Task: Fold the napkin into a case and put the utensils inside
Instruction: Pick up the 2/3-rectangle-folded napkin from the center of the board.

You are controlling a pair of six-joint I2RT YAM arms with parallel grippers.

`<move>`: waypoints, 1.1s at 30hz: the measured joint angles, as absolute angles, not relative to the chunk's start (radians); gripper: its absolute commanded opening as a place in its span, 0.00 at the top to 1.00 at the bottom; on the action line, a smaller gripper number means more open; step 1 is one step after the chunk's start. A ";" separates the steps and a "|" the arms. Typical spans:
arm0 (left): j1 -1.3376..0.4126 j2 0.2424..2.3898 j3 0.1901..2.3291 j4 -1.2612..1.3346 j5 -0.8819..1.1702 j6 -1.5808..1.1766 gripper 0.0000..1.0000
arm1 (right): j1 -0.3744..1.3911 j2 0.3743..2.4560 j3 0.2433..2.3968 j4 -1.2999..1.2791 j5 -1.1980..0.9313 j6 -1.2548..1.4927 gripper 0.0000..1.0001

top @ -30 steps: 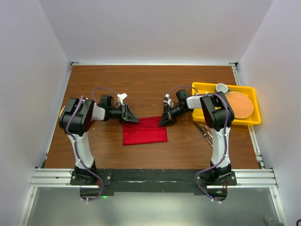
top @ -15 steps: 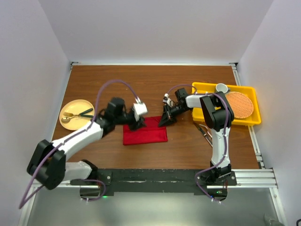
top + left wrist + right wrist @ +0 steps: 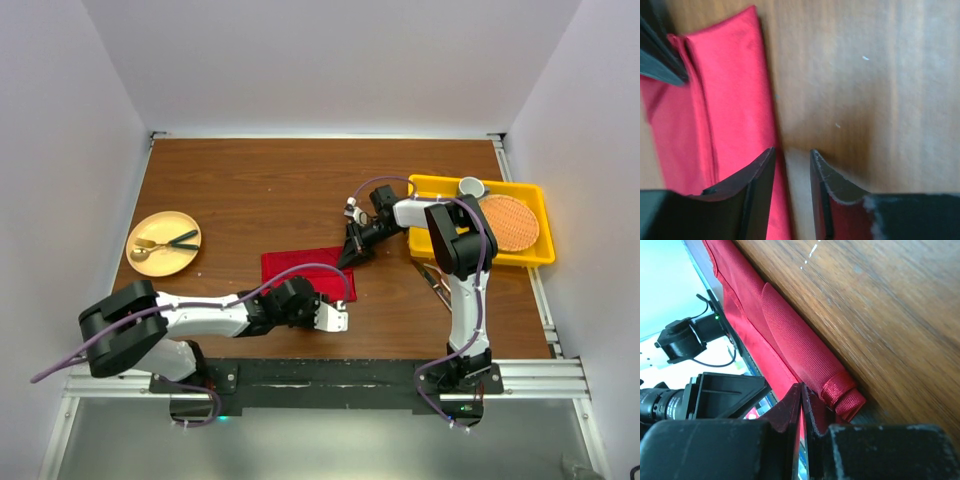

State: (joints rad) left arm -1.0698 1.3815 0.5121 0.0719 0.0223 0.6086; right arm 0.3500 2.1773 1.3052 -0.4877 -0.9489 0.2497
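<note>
Right gripper [image 3: 802,390] pinches the napkin [image 3: 727,95] corner. Left gripper [image 3: 791,157], jaws slightly apart, has its edge running into the gap (nothing gripped). A careless tug could undo the fold.

the top external camera sits high above and behind the near edge, tilted down and forward, far enough to take in the whole table [image 3: 300,180]. the left wrist camera looks steeply down, close over the wood by the near edge, with the left gripper [image 3: 792,157] at the bottom of its frame. the right wrist camera lies low and very near, looking back toward the near edge past the right gripper [image 3: 802,392]. all three views share the napkin [image 3: 300,264].
</note>
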 measured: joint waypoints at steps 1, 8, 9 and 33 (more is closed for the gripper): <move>-1.078 1.393 0.513 0.091 -0.002 0.619 0.67 | 0.350 2.177 1.308 -0.491 -0.946 0.245 0.92; -1.095 1.458 0.513 0.179 -0.095 0.677 0.95 | 0.353 2.177 1.321 -0.514 -0.933 0.223 0.92; -1.095 1.460 0.513 0.179 -0.101 0.680 0.99 | 0.353 2.177 1.324 -0.517 -0.933 0.218 0.92; -0.811 1.533 0.859 -0.159 0.223 0.639 1.00 | 0.354 2.178 1.356 -0.571 -0.907 0.136 0.92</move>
State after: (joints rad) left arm -0.8112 1.5330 0.8585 -0.1589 0.2226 0.6388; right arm 0.3542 2.1780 1.3556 -0.5709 -0.9066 0.1364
